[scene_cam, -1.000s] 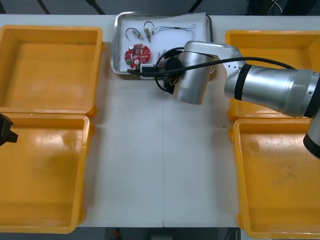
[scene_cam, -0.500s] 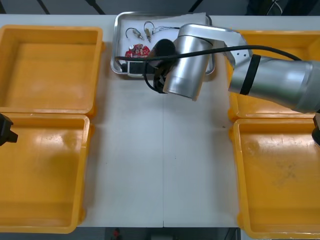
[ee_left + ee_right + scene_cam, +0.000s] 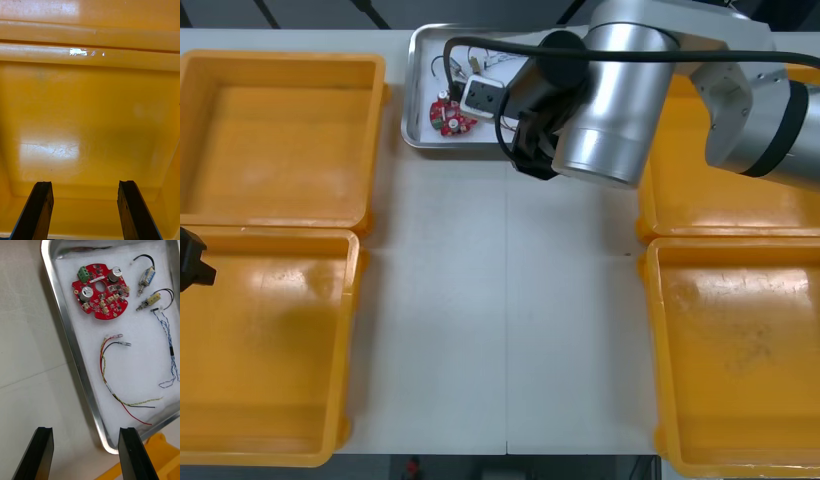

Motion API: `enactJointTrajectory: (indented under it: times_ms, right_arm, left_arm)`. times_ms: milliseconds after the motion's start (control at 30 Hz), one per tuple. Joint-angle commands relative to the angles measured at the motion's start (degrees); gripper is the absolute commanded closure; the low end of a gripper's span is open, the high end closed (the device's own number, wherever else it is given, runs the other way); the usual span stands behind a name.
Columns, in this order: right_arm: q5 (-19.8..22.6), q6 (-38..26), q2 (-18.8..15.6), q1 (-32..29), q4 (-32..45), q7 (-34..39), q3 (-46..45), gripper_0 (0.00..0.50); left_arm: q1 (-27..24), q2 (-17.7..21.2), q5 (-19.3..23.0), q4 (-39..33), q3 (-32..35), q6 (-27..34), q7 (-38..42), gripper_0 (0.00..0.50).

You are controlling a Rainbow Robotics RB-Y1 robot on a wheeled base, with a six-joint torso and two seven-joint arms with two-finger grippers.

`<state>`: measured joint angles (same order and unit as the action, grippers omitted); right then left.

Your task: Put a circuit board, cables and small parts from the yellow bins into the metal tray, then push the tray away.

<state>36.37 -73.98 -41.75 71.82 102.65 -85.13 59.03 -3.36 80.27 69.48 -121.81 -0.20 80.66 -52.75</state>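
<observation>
Above metal tray (image 3: 81,371) rim: right end effector (image 3: 84,430) spread wide, empty; right arm (image 3: 610,100) hides tray's right side.

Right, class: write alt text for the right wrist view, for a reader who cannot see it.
A metal tray, white inside, holds a round red circuit board, two small metal parts, a blue and white cable and a red and yellow cable. The right tool hovers open above the tray's rim and the table, a yellow bin beside the tray.

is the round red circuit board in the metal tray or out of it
In. The round red circuit board lies flat on the white lining of the metal tray, well inside its raised rim.
</observation>
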Motion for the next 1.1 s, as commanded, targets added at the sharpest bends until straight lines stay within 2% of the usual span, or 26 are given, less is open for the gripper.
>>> enactJointTrajectory:
  times_ms: [33, 300, 667, 933, 1100]
  right_arm:
    - [0.28, -3.54, -4.74, -3.36, 6.42, 6.11, -7.08, 0.000]
    - [0.63, -9.07, -10.10, -9.77, 13.54, 13.58, -13.76, 0.000]
    - [11.79, -17.42, -16.17, -20.94, 17.14, 20.97, -29.76, 0.000]
    - [15.75, -22.43, -18.54, -28.23, 17.14, 21.41, -40.48, 0.000]
    - [17.77, -24.28, -19.33, -35.17, 17.05, 21.93, -49.09, 0.000]
  left_arm:
    - [0.99, 2.44, -0.57, -0.97, 1.95, -0.50, 2.56, 0.000]
    - [0.99, 2.44, -0.57, -0.97, 1.95, -0.50, 2.56, 0.000]
    - [0.99, 2.44, -0.57, -0.97, 1.95, -0.50, 2.56, 0.000]
    - [0.99, 2.44, -0.57, -0.97, 1.95, -0.50, 2.56, 0.000]
    - [0.99, 2.44, -0.57, -0.97, 1.95, -0.50, 2.56, 0.000]
